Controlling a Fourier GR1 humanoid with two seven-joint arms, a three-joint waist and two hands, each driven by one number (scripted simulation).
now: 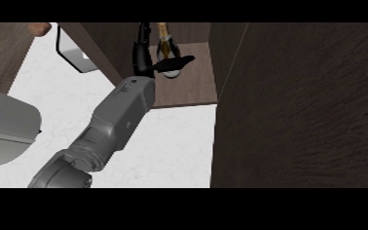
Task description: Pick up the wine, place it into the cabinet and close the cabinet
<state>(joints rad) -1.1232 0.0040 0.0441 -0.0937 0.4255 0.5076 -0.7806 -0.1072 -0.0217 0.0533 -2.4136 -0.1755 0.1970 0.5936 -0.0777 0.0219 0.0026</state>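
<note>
The wine bottle [167,46], dark with a gold neck, is inside the open cabinet on its brown shelf [188,91]. My left hand [144,66] reaches into the cabinet from the lower left. Its fingers [141,41] stretch straight along the bottle's left side. The thumb [178,62] lies across the bottle's lower body and hides part of it. The hand looks open against the bottle. The cabinet door [295,107] stands open at the right as a wide dark brown panel. My right hand does not show.
White counter [173,146] lies below the shelf. A black-framed box [75,53] stands at the upper left beside the cabinet's side wall. A grey rounded object [14,126] sits at the left edge, a tan item [39,28] in the top left corner.
</note>
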